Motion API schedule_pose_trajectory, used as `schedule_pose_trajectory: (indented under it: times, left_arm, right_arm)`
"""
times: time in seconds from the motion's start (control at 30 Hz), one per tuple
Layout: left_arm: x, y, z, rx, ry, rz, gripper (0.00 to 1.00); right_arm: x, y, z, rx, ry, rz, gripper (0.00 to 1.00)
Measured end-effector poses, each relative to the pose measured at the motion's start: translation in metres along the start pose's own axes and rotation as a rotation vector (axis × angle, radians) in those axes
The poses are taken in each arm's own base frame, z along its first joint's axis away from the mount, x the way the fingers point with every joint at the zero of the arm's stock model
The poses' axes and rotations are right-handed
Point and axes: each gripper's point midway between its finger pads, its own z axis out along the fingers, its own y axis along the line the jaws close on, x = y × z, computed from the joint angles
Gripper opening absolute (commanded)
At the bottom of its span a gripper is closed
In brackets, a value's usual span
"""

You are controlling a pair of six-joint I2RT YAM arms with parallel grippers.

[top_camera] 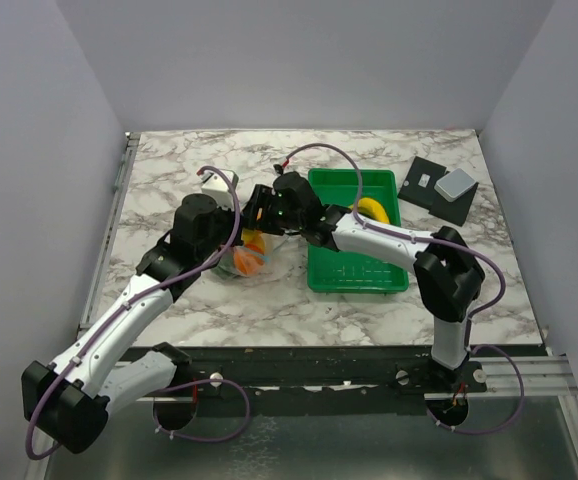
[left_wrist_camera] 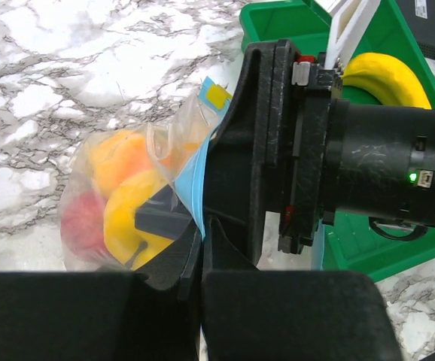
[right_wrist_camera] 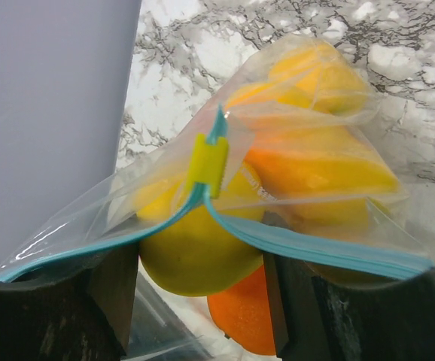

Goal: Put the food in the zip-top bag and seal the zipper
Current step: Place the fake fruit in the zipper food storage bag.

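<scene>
Top view: left gripper [top_camera: 234, 240] and right gripper [top_camera: 264, 212] meet tip to tip over the bag [top_camera: 249, 260] on the marble table [top_camera: 169, 180]. The bag lies just below both sets of fingers. A green tray [top_camera: 354, 272] sits just right of the right gripper and holds a yellow curved piece [top_camera: 372, 208]. A dark square [top_camera: 424, 190] with a grey block [top_camera: 457, 183] lies well apart, far right. Left wrist view: the left fingers [left_wrist_camera: 89, 316] are clenched together, grasping the bag's mouth edge. The blue zipper [left_wrist_camera: 191, 188] runs down into the seam between them. The bag bulges to the left of the fingertips and holds an orange fruit [left_wrist_camera: 120, 158], a yellow fruit [left_wrist_camera: 131, 214] and a red fruit [left_wrist_camera: 82, 226]. The yellow slider [left_wrist_camera: 217, 95] stands at the strip's far end, beyond the fingertips. The right gripper's black body presses against the bag mouth just beyond the left fingers. A dark shape seen through the plastic may be one of its fingers inside the bag. Right wrist view: the right fingers [right_wrist_camera: 52, 316] are partly open, closed on a yellow fruit. The zipper lies across both tips and peaks at the slider between them. Yellow fruit inside the bag fills the gap between the fingers, with orange fruit under it.
</scene>
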Motion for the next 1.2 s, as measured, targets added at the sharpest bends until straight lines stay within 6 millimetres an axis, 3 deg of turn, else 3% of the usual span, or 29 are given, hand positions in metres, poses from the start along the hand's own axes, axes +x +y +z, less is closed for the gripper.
schedule_pose_trajectory:
  times: [0.2,0.4,0.7,0.8,0.97,1.2]
  left_arm:
    - [0.004,0.002,-0.001,-0.006,0.013,0.003,0.00]
    - [0.007,0.003,-0.002,-0.010,0.022,0.003,0.00]
    - [0.006,0.003,-0.001,-0.013,0.016,0.002,0.00]
    - [0.004,0.002,-0.002,-0.010,0.009,0.000,0.00]
    - [0.002,0.002,-0.001,-0.008,0.001,-0.001,0.00]
    - [0.000,0.000,-0.001,-0.003,-0.008,-0.003,0.00]
  right_arm:
    - [0.007,-0.001,0.008,-0.013,0.015,0.013,0.49]
    - [0.010,-0.004,0.009,-0.018,0.011,0.014,0.71]
    - [0.001,-0.006,-0.006,0.015,-0.021,-0.043,0.88]
    - [-0.002,-0.007,-0.011,0.030,-0.028,-0.065,0.88]
    - [-0.004,-0.005,-0.021,0.045,-0.029,-0.099,0.80]
    - [-0.014,0.007,-0.046,0.026,-0.074,-0.134,0.55]
